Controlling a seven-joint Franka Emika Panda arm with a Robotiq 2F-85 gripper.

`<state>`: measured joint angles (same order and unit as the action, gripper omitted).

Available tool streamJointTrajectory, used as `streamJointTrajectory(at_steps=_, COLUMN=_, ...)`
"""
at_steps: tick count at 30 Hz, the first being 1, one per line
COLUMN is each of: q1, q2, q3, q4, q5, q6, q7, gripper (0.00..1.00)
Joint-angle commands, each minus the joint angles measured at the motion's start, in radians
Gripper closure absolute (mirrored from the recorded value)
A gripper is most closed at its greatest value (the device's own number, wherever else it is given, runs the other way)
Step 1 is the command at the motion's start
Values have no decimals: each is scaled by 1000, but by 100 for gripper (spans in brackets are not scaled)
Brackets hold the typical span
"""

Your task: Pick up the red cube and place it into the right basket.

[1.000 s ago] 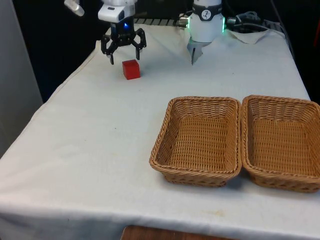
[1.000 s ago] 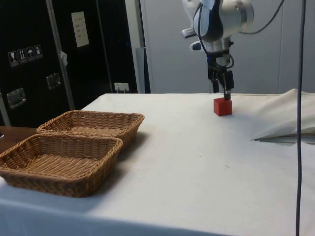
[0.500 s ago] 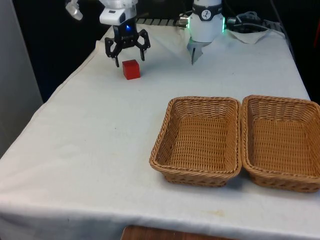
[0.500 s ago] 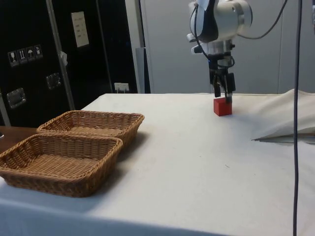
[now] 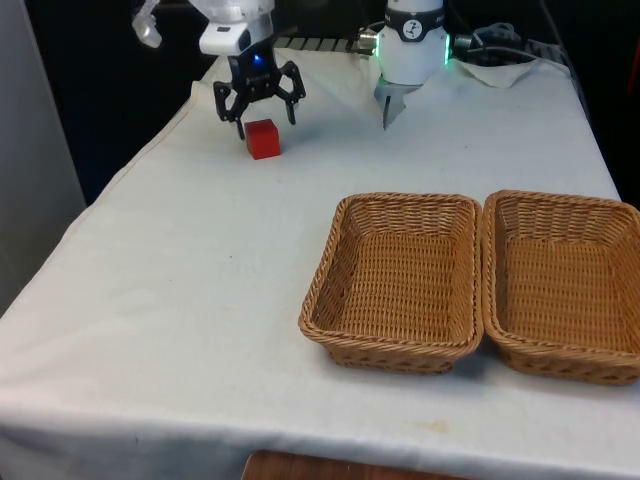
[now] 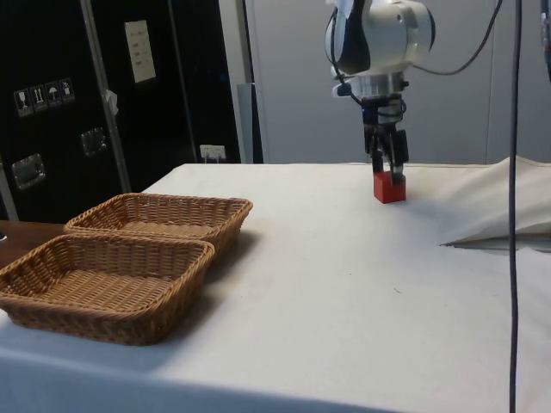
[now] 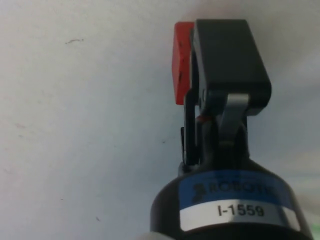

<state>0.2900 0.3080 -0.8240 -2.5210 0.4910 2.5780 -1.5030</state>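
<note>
Near the table's far edge, the spread tool (image 5: 259, 104) seemingly straddles the red cube (image 5: 264, 139).

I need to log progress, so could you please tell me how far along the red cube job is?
Done: nothing yet; the red cube sits on the cloth and both baskets hold nothing. In hand: the open end effector hangs just above and behind the cube, not gripping it. Left: lower, grasp, lift, carry across and drop it into the right basket, at the front view's right.
</note>
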Motion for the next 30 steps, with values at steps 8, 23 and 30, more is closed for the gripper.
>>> streamJointTrajectory(at_steps=8, q1=0, q2=28, q3=14, q4=2, q5=86, q6=6, q7=-59, gripper=0)
streamJointTrajectory(at_steps=23, q1=-2, q2=40, q3=36, q4=-21, q5=200, q6=64, q7=-147, gripper=0)
streamJointTrajectory(at_steps=30, q1=-1, q2=43, q3=32, q4=-20, q5=194, q6=56, q7=-142, gripper=0)
